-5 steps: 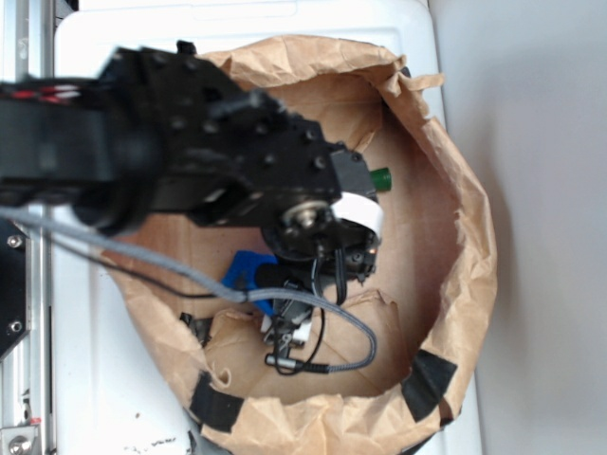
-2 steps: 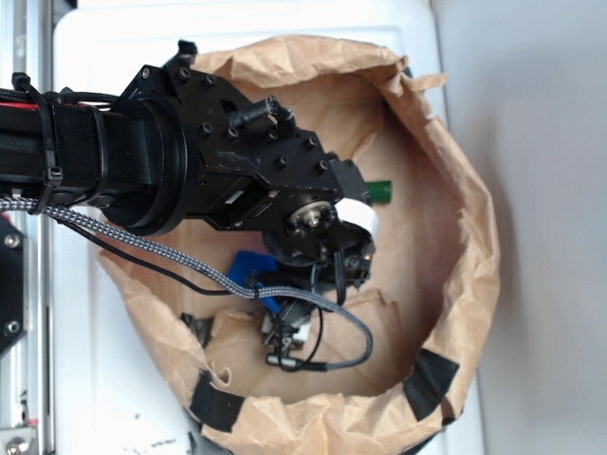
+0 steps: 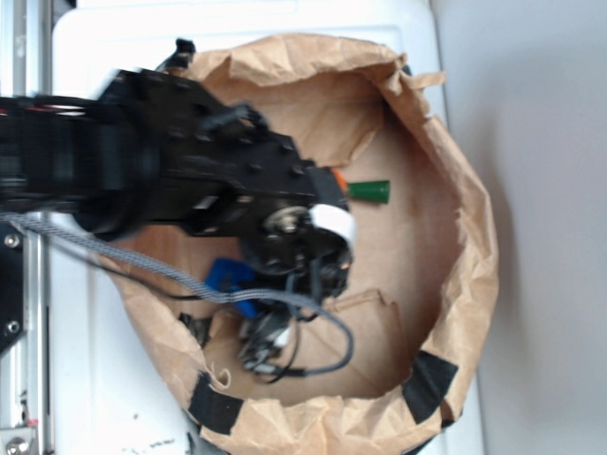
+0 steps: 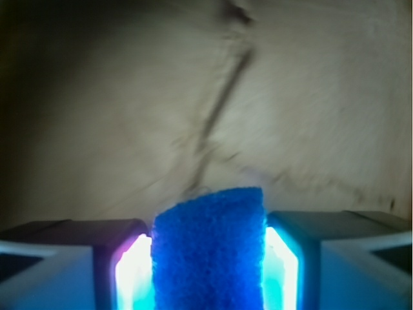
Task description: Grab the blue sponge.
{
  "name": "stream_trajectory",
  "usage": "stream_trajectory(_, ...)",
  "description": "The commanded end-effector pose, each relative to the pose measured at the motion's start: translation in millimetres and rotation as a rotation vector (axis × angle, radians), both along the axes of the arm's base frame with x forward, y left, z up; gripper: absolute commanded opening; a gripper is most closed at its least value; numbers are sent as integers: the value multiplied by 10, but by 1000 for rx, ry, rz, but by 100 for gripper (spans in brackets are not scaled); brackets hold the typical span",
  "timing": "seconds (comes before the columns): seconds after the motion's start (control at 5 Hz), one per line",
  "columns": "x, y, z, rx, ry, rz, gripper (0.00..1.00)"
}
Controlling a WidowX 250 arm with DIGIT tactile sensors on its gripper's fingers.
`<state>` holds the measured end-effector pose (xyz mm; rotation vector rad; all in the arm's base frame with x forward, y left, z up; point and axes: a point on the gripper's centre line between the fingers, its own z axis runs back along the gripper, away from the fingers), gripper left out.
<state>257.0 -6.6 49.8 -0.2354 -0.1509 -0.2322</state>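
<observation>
The blue sponge [image 4: 210, 248] fills the space between my two fingers in the wrist view, its fuzzy end sticking out past the fingertips over brown paper. My gripper [image 4: 210, 258] is shut on it, both pads pressed against its sides. From the exterior view only a corner of the blue sponge [image 3: 230, 278] shows under the black arm, and the gripper [image 3: 254, 313] sits low in the paper-lined basket, mostly covered by the wrist and cables.
The crumpled brown paper liner [image 3: 465, 256] rises as a wall around the basket. An orange toy carrot with a green stem [image 3: 368, 191] lies just right of the arm. A grey braided cable [image 3: 327, 327] loops below the wrist.
The arm has swung left and slightly down with the sponge in its fingers. More of the carrot's green stem and orange tip is uncovered now.
</observation>
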Motion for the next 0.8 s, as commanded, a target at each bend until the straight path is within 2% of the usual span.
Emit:
stream_trajectory(0.0,57,144,1036,-211,-130,58,0)
stream_trajectory(0.2,50,228,1259,-256,-145,74,0)
stream_trajectory(0.4,-41,154,1454,-265,-201,32,0)
stream_trajectory(0.6,-127,17,1345,-15,-163,10,100)
